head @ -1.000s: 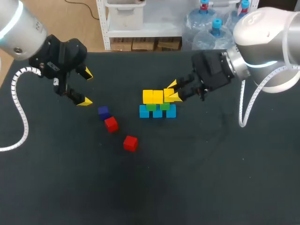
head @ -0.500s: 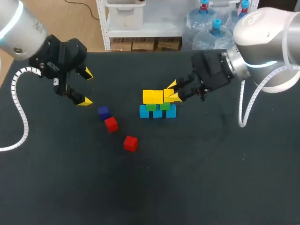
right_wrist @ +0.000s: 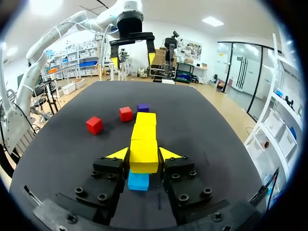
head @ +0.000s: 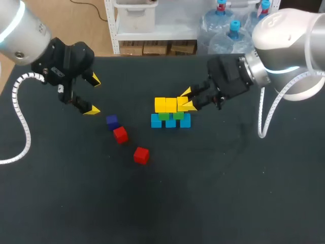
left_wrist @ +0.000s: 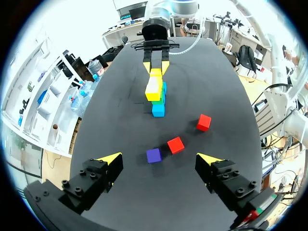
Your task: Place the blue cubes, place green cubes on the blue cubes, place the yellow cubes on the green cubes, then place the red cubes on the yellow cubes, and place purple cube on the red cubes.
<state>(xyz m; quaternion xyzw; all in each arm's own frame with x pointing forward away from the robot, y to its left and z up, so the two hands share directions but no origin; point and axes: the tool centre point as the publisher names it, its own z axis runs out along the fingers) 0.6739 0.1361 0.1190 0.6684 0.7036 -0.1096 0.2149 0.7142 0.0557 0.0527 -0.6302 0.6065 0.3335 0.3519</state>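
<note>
Three blue cubes (head: 170, 122) form a row mid-table with two green cubes (head: 163, 116) on them. Two yellow cubes (head: 165, 104) sit on the green ones. My right gripper (head: 187, 100) is shut on a third yellow cube (head: 183, 102) at the row's right end; in the right wrist view this yellow cube (right_wrist: 144, 159) sits between the fingers of the right gripper (right_wrist: 144, 154), above a blue cube (right_wrist: 138, 181). A purple cube (head: 112, 121) and two red cubes (head: 120, 134) (head: 141, 155) lie left of the stack. My left gripper (head: 91, 94) hangs open and empty, farther left.
In the left wrist view the purple cube (left_wrist: 154, 155) and red cubes (left_wrist: 175, 145) (left_wrist: 203, 122) lie ahead of my left gripper (left_wrist: 160, 159), with the stack (left_wrist: 155, 91) beyond them. The black table (head: 203, 193) stretches bare toward the front.
</note>
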